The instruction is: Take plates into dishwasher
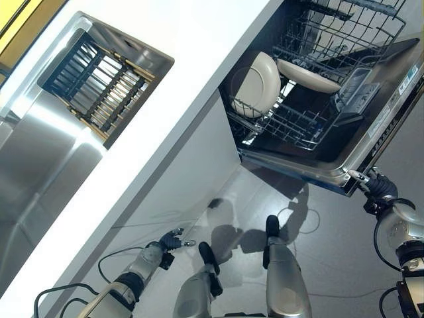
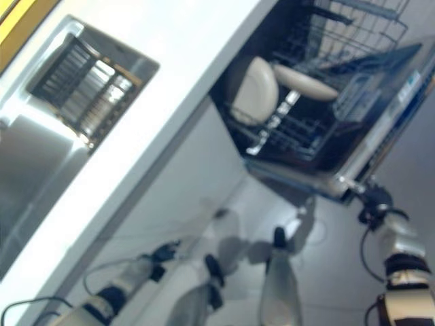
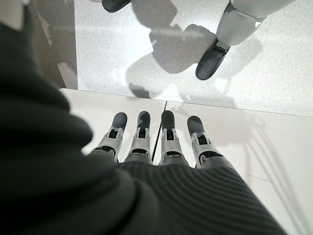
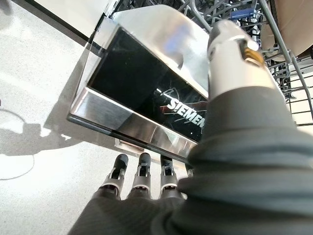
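Two cream plates (image 1: 257,83) stand in the lower rack (image 1: 285,122) of the open dishwasher (image 1: 371,126), one upright near the rack's left end and the other (image 1: 308,75) leaning just behind it, with the upper rack (image 1: 344,30) pulled out above them. The right hand (image 1: 374,187) sits at the outer corner of the lowered door (image 4: 142,93), fingers (image 4: 142,174) straight under its edge and holding nothing. The left hand (image 1: 171,241) hangs low beside the white counter (image 1: 192,79), fingers (image 3: 166,134) straight and empty; a sink (image 1: 99,73) with a rack is set in the counter's far left.
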`<state>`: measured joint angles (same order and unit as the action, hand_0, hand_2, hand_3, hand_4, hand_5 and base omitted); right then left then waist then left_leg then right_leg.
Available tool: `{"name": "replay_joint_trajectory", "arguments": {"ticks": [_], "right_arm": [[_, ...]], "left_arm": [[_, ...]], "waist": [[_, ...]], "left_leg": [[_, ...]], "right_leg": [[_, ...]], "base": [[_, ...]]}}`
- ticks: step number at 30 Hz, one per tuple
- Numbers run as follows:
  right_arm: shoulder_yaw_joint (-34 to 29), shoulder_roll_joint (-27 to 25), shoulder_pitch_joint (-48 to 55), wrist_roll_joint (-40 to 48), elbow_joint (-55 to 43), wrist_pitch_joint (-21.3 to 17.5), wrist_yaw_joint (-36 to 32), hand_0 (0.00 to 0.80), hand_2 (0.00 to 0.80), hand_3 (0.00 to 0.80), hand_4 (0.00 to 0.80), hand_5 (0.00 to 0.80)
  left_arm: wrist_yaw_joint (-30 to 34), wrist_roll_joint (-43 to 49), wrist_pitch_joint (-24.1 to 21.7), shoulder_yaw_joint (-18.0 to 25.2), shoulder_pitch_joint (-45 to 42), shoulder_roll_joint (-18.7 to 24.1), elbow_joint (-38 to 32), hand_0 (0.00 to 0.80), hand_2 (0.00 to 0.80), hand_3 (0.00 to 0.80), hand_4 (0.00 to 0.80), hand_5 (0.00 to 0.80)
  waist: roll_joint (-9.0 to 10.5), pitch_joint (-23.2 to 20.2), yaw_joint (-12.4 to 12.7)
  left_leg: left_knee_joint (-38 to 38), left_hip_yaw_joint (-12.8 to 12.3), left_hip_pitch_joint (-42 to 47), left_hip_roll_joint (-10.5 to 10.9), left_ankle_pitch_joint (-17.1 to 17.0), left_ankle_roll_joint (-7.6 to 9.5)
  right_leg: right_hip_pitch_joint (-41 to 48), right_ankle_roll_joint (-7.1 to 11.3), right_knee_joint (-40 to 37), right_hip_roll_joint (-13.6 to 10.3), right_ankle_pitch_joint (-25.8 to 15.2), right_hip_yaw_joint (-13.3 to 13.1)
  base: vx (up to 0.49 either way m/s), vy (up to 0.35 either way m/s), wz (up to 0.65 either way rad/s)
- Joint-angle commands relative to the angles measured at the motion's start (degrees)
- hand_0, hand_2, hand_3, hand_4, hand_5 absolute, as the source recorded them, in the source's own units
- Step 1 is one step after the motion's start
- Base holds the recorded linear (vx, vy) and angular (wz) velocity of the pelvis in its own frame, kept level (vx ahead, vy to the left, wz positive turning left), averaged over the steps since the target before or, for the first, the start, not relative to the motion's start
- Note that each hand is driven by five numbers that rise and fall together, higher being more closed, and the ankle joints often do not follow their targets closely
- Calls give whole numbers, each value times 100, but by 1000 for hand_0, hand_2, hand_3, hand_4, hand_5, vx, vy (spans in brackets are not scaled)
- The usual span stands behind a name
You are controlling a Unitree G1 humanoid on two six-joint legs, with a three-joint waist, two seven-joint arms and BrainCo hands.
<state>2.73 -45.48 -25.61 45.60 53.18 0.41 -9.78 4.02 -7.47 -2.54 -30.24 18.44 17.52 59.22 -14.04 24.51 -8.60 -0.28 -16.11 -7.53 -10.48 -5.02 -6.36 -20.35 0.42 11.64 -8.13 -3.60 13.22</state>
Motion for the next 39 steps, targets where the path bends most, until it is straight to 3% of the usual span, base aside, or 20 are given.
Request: {"name": "replay_joint_trajectory", "arguments": {"ticks": [1,22,39], "right_arm": [[626,773,-1053,-272,-1499,-503,-947,0,0,0,0,0],[683,725,-1186,-239,-1759,-636,-1171,0,0,0,0,0],[777,821,-1304,-191,-2185,-688,-1210,0,0,0,0,0]], "left_arm": [[12,225,-33,-95,39,358,-124,0,0,0,0,0],[49,238,-32,-120,-70,367,-176,0,0,0,0,0],[89,306,52,-142,-155,352,-203,0,0,0,0,0]], "waist": [[558,-237,453],[572,-225,527],[715,-272,629]], "left_leg": [[349,245,-632,113,-450,1],[382,297,-617,131,-463,6],[410,333,-538,129,-420,23]], "right_leg": [[398,19,239,-117,580,-24],[501,45,166,-159,533,32],[715,53,51,-140,504,133]], "base": [[31,5,0],[11,3,0],[33,-4,1]]}}
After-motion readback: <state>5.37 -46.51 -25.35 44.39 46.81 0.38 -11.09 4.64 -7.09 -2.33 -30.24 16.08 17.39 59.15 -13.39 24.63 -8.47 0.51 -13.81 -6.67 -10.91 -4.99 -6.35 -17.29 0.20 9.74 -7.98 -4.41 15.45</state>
